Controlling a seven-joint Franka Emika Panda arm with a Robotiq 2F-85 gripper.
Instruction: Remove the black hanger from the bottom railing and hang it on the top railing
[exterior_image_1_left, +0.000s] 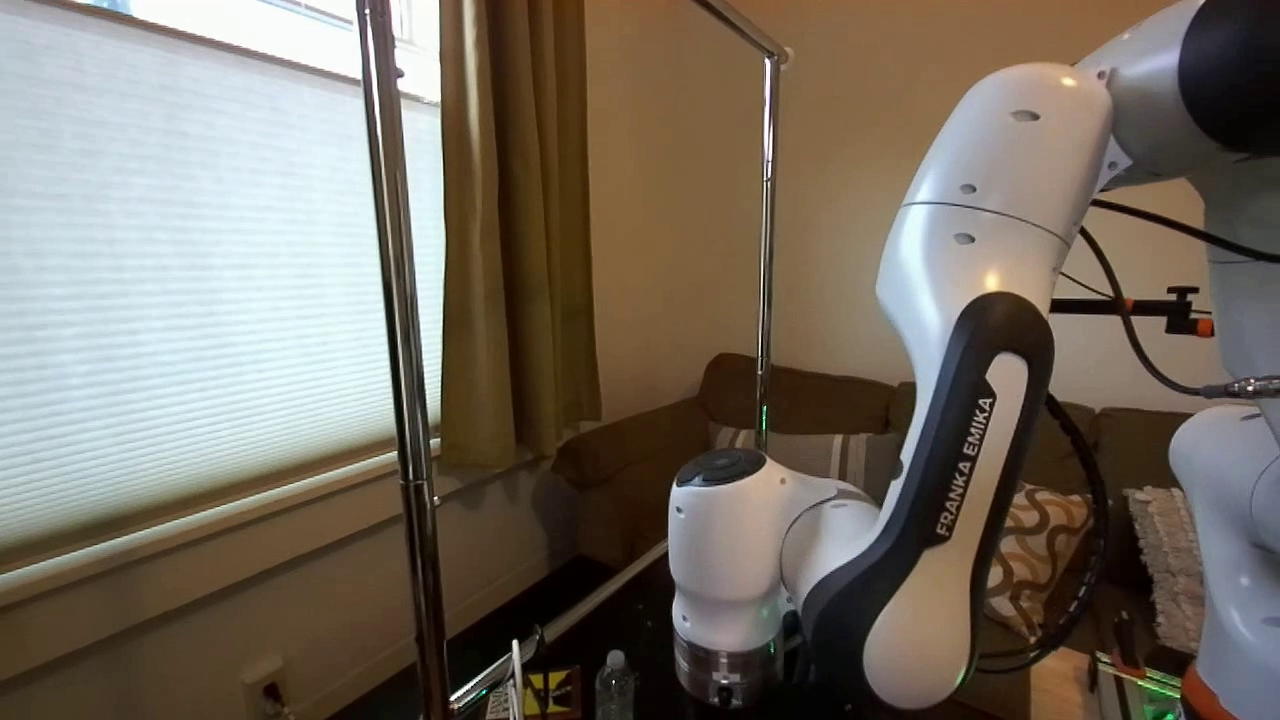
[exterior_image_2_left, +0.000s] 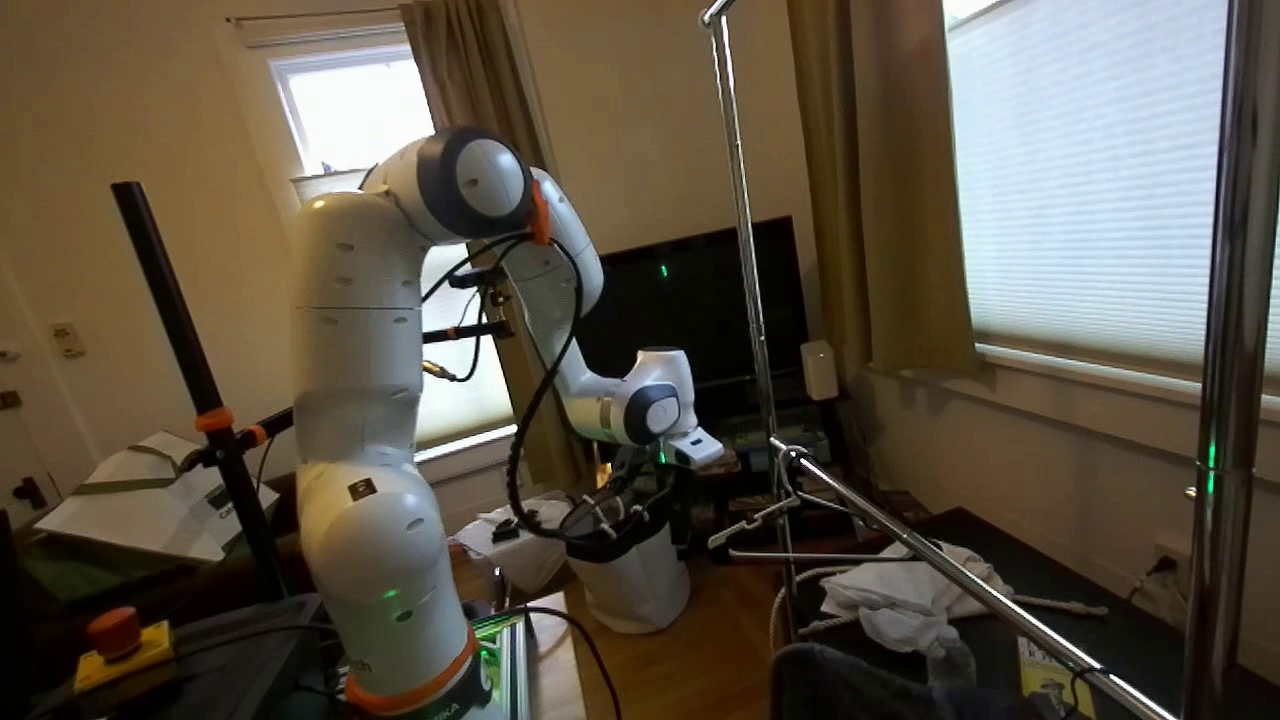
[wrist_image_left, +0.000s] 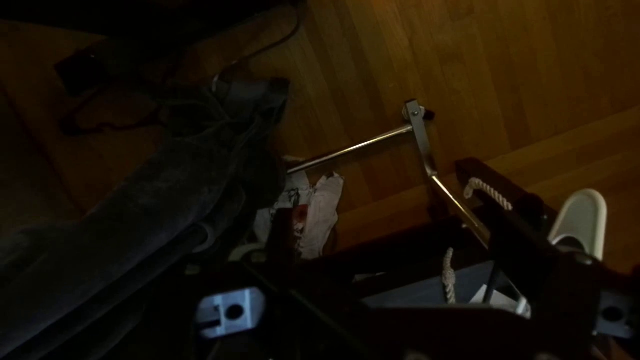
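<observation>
In an exterior view: arm arched high, forearm sloping toward 5 o'clock, wrist low. White bin at 6, murky dark items at its mouth. Black hanger — I make out only its hook — over the bottom railing, 4 o'clock. Top railing just past 12. Wrist view: fingers spread wide.

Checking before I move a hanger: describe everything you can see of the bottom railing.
The bottom railing is a thin, straight, shiny silver bar, apparently metal, low on the rack. In an exterior view, one end meets an upright; the other runs out of frame. A pale hanger hangs from it near the joined end, and a dark hook loops over the bar farther along.
</observation>
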